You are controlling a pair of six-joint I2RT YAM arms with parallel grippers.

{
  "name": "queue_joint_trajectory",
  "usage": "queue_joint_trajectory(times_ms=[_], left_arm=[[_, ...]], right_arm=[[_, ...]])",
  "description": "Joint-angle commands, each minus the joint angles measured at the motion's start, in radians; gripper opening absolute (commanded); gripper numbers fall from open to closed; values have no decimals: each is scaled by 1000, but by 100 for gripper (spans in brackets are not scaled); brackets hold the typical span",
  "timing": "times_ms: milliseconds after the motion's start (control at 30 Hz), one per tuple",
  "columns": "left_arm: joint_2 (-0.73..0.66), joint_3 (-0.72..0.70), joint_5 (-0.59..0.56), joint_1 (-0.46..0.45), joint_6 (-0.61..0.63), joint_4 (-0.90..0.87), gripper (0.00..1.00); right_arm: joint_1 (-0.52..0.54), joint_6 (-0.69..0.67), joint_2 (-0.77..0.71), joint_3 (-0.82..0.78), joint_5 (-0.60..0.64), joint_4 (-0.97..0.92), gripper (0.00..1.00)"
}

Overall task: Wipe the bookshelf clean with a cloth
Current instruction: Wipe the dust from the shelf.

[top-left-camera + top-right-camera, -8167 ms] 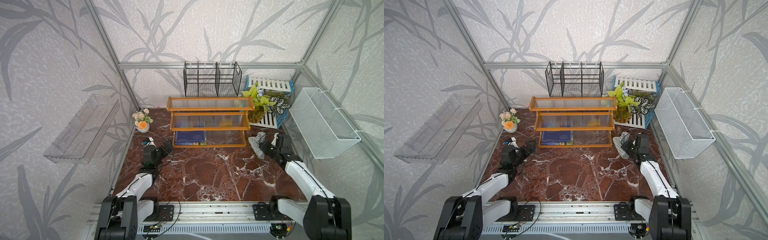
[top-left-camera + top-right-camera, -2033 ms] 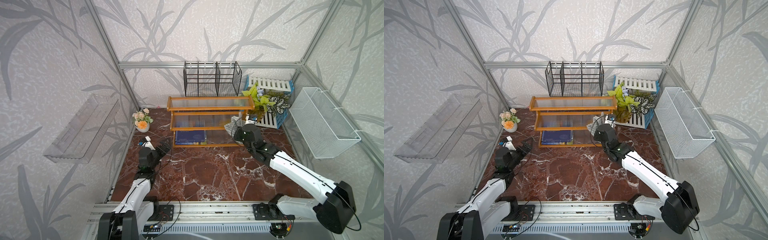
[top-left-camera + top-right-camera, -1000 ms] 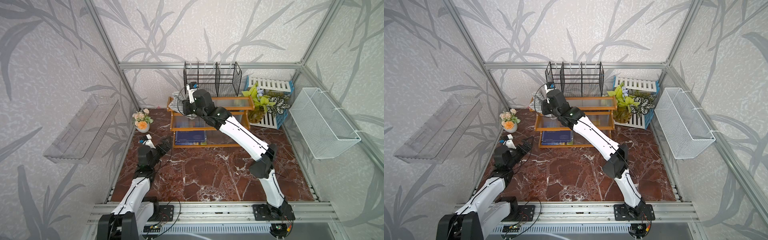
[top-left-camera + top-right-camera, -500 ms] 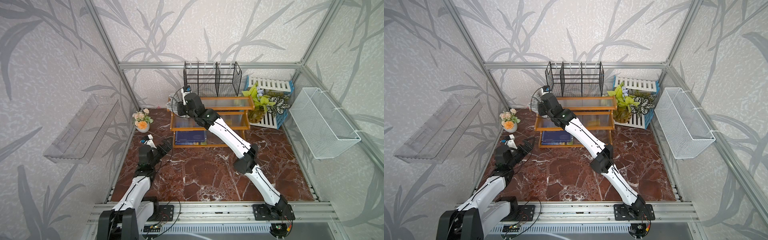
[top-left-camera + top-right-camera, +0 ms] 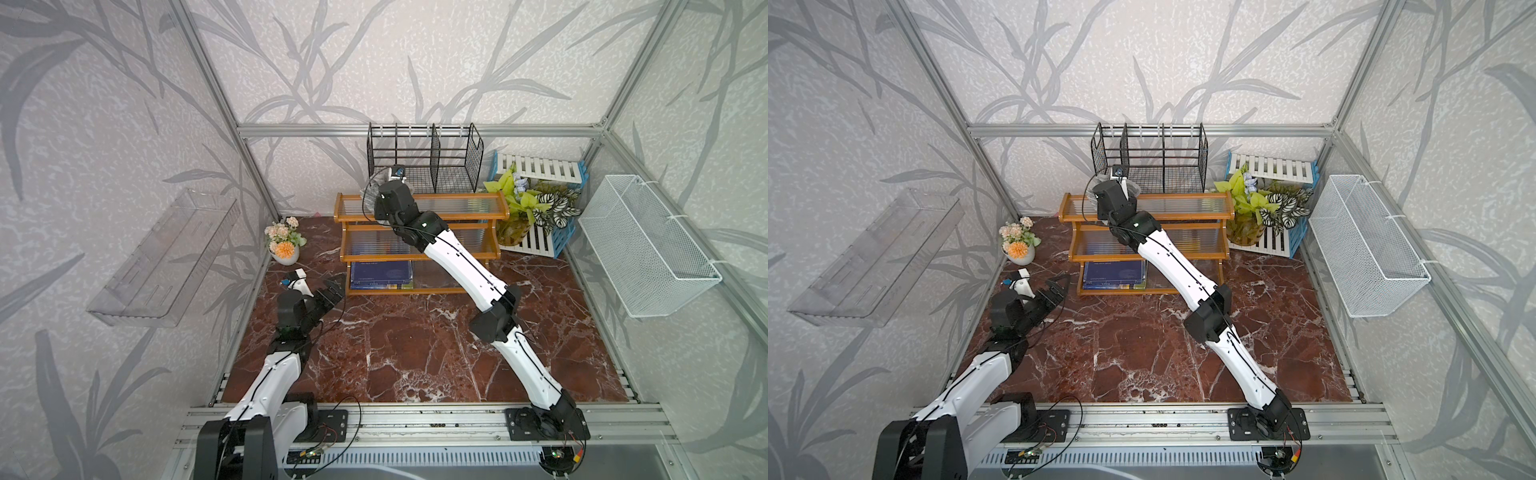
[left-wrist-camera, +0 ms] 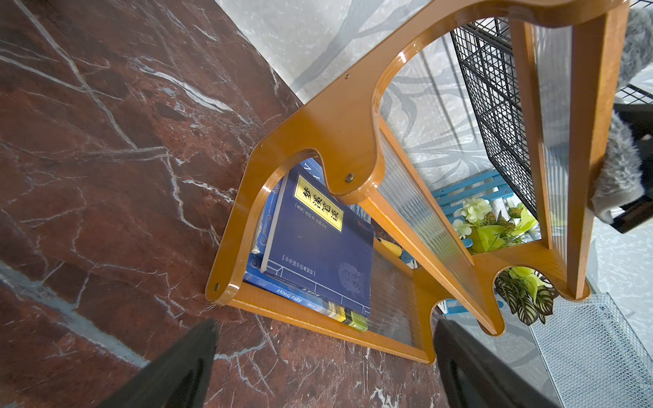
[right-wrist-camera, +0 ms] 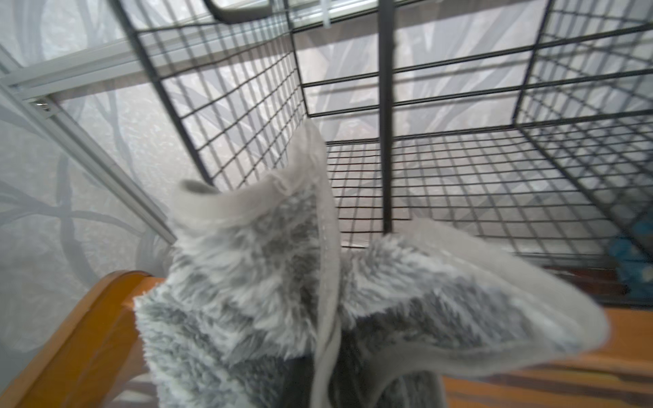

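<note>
The bookshelf (image 5: 457,208) (image 5: 1183,203), orange-brown wood with ribbed clear panels, stands at the back of the marble floor. My right arm reaches over it to the left part of its top tier. There the right gripper (image 5: 380,185) is shut on the cloth (image 5: 370,190) (image 7: 268,282), fluffy grey and white, which hides its fingers. The cloth (image 6: 622,166) rests against the top tier's edge. My left gripper (image 5: 330,291) (image 6: 325,353) hovers open and empty low over the floor, just off the shelf's bottom left corner.
A black wire rack (image 5: 424,166) stands right behind the top tier. Blue books (image 5: 380,274) lie in the bottom tier. A potted plant (image 5: 528,208) and slatted crate (image 5: 540,170) are at back right. A flower pot (image 5: 284,245) is at back left, and a white wire basket (image 5: 644,249) hangs on the right wall.
The right gripper carried the cloth left along the top tier to its end, then back a little to the right. The left arm has stayed put, open.
</note>
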Motion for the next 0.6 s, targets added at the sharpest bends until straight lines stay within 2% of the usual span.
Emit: queue_joint_trajectory(times_ms=[0, 133, 233, 333, 567], left_arm=[[-17, 13, -13, 6, 18, 21, 100], [-27, 1, -31, 6, 15, 28, 100], [-34, -6, -41, 7, 13, 36, 100], [-37, -3, -42, 7, 15, 33, 100], [-33, -6, -45, 7, 14, 37, 100]], right_arm=[[-34, 31, -61, -89, 165, -158, 0], [-64, 40, -205, -347, 183, -94, 0], [-98, 27, -350, -595, 143, 37, 0], [-162, 47, -463, -788, 117, 88, 0], [-317, 72, -629, -1015, 99, 103, 0]])
